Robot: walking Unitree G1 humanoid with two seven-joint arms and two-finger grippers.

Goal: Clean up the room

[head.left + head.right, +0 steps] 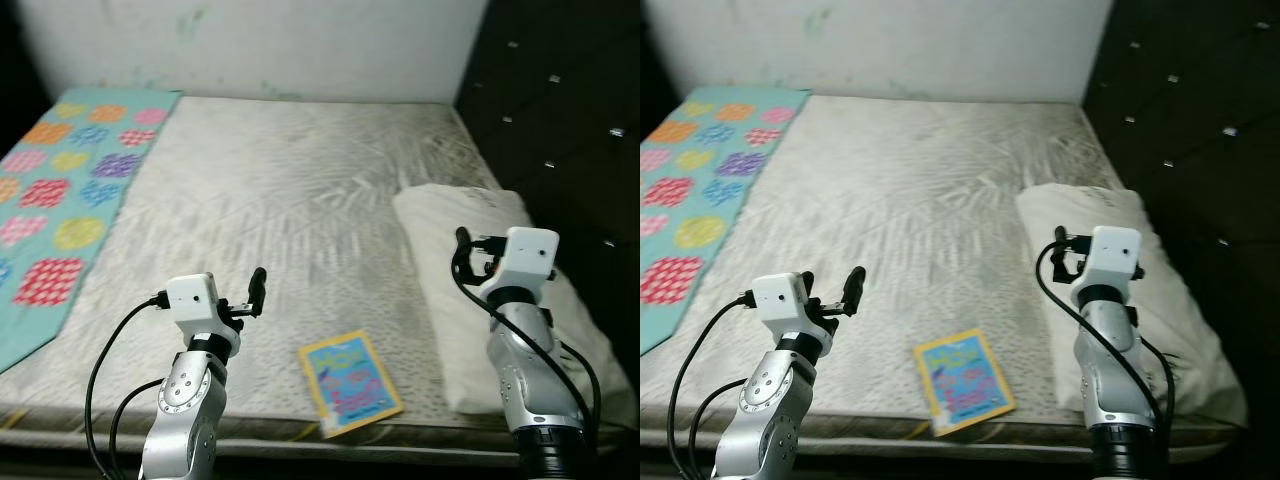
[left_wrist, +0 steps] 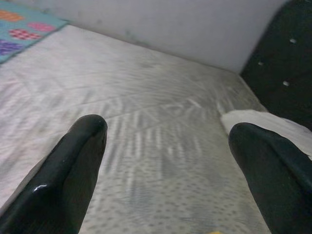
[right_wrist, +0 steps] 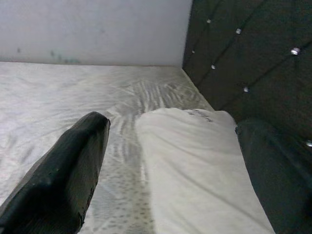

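Note:
A blue and yellow picture book (image 1: pixel 350 383) lies flat on the grey patterned mattress (image 1: pixel 290 190), close to its front edge. My left gripper (image 2: pixel 168 129) hovers open over the mattress, just left of the book, with nothing between its fingers. A white pillow (image 1: pixel 440 225) lies along the mattress's right side. My right gripper (image 3: pixel 170 129) is held open above the pillow's near end, one black finger (image 1: pixel 461 245) pointing across the bed. Neither gripper touches anything.
A turquoise quilt (image 1: pixel 60 190) with coloured patches covers the left strip of the bed. A black tufted headboard (image 1: pixel 560 120) rises on the right, and a white wall (image 1: pixel 260 45) runs along the far side.

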